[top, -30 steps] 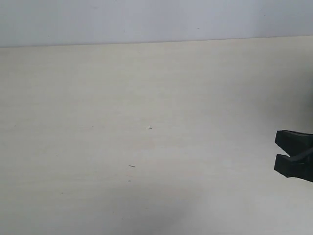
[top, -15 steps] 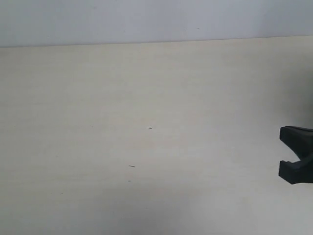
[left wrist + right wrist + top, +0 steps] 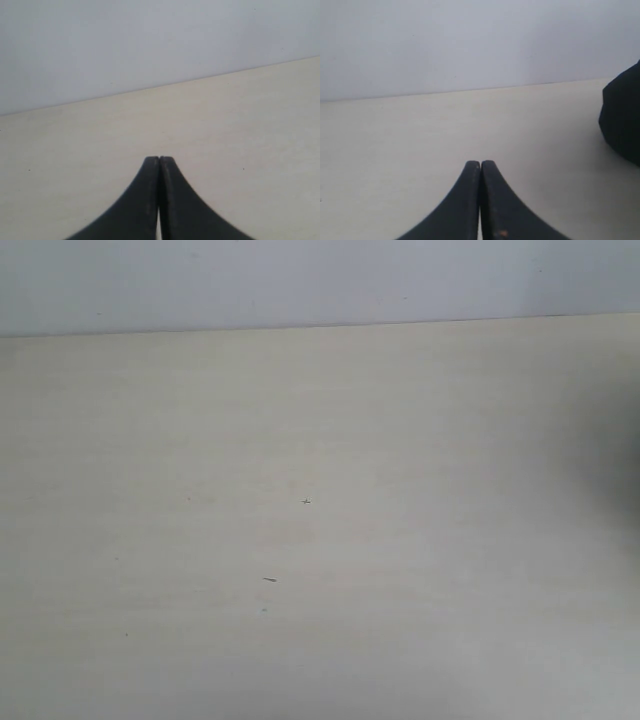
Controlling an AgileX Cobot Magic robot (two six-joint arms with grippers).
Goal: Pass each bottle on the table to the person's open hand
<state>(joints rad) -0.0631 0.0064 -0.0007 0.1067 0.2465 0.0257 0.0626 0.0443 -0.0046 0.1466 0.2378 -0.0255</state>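
left gripper (image 3: 159, 160): my jaws pressed together with nothing between them, well above the table (image 3: 320, 540).
right gripper (image 3: 480, 163): also clenched on nothing; a black shape (image 3: 622, 120) lies near it at the frame edge, and I cannot identify it.
bottles: none shows in any view. My judgement is handed over, or out of frame.
person's open hand: not in view.
bearing to target: direction, long axis and nearer arm all undeterminable.
change: a black gripper stood at the right edge of the exterior view a second ago; now it is gone from that view.
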